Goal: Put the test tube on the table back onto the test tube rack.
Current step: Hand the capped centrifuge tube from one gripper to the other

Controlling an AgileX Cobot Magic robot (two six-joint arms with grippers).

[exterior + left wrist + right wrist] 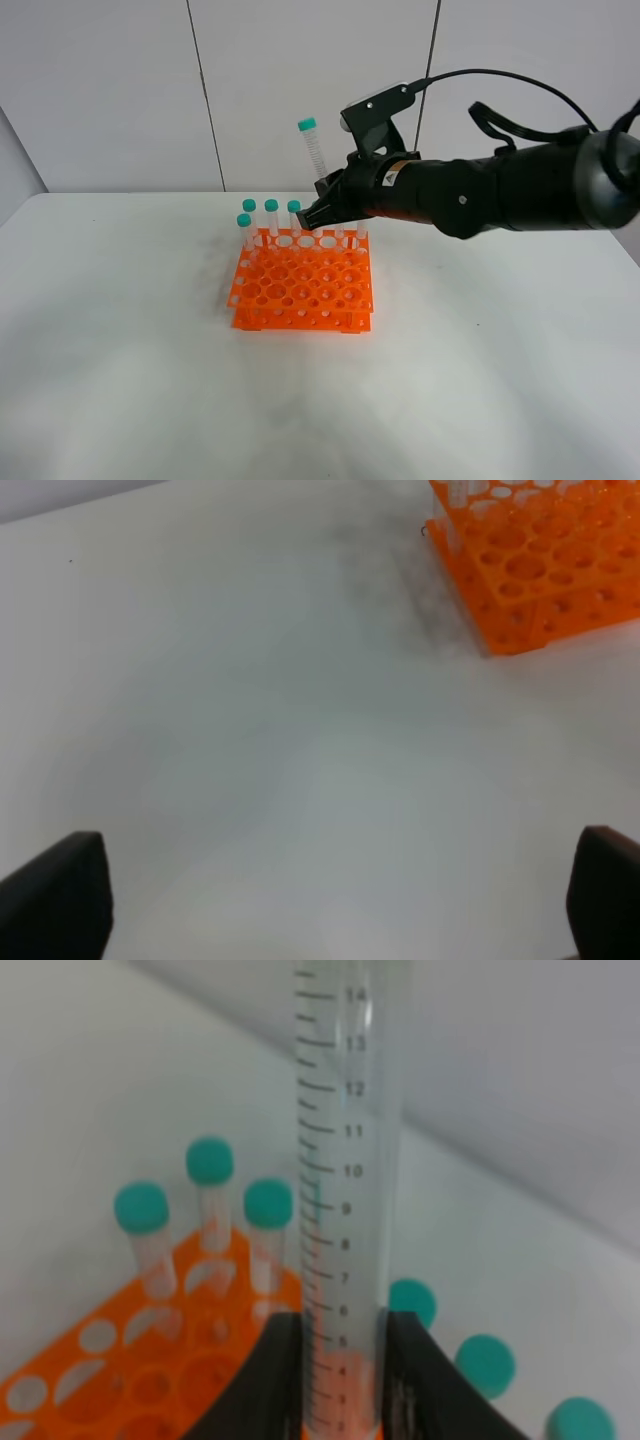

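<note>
My right gripper point(320, 208) is shut on the lower end of a clear test tube point(314, 152). The tube's teal cap points up and it leans slightly. Gripper and tube hang over the back row of the orange test tube rack point(300, 285), which stands on the white table point(140, 380). In the right wrist view the graduated test tube point(345, 1160) sits between the black fingers point(272, 1375), above the rack point(110, 1360). Several capped tubes point(271, 212) stand in the rack's back rows. My left gripper point(340, 890) is open over bare table, with a corner of the rack point(540, 570) ahead of it.
A white panelled wall point(300, 80) rises behind the table. The right arm point(500, 190) reaches in from the right, above the tabletop. Standing tubes point(268, 1225) flank the held tube on both sides.
</note>
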